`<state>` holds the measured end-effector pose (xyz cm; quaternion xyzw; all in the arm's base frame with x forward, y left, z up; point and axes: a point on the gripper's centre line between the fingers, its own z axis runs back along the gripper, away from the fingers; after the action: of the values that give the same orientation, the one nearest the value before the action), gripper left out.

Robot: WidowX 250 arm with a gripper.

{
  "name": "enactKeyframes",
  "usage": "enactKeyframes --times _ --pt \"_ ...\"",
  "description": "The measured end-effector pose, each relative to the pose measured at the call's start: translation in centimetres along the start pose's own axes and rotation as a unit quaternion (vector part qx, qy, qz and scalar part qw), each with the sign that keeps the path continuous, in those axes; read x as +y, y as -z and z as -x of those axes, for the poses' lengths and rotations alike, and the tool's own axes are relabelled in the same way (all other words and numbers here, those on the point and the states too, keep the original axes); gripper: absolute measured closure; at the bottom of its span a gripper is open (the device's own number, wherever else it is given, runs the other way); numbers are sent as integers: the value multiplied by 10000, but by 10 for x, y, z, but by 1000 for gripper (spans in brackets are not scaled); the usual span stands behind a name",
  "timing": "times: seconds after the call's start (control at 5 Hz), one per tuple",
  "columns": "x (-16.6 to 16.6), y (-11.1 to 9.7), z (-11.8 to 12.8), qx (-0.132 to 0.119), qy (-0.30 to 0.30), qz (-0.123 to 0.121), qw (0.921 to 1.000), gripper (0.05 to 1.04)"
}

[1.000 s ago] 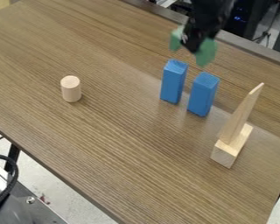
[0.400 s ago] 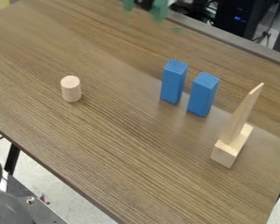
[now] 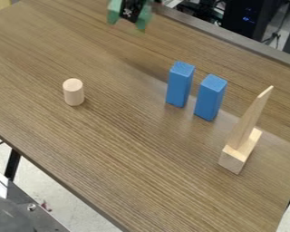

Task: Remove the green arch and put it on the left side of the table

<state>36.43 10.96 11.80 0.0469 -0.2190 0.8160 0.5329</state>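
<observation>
Claw [image 3: 130, 16] at 12 o'clock, closed about the middle of the green arch [image 3: 143, 19], legs pointing down; I judge this grip suits landing it on its own feet. It is well apart from the upright blue rectangular blocks [image 3: 210, 98] at 1 to 2 o'clock, so they should stay unbumped. Wooden cylinder [image 3: 74, 92] stands on end at 10 o'clock on the tabletop [image 3: 129, 158]; my release should avoid it.
</observation>
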Motion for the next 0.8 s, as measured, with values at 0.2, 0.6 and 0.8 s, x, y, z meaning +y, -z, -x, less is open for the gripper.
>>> enactKeyframes --times 0.2,0.6,0.8 --pt "11 14 1 -36 -266 -289 9992 537" --pt "23 39 17 124 -418 -1003 9940 537" --pt "18 47 22 80 -438 -1147 9924 537"
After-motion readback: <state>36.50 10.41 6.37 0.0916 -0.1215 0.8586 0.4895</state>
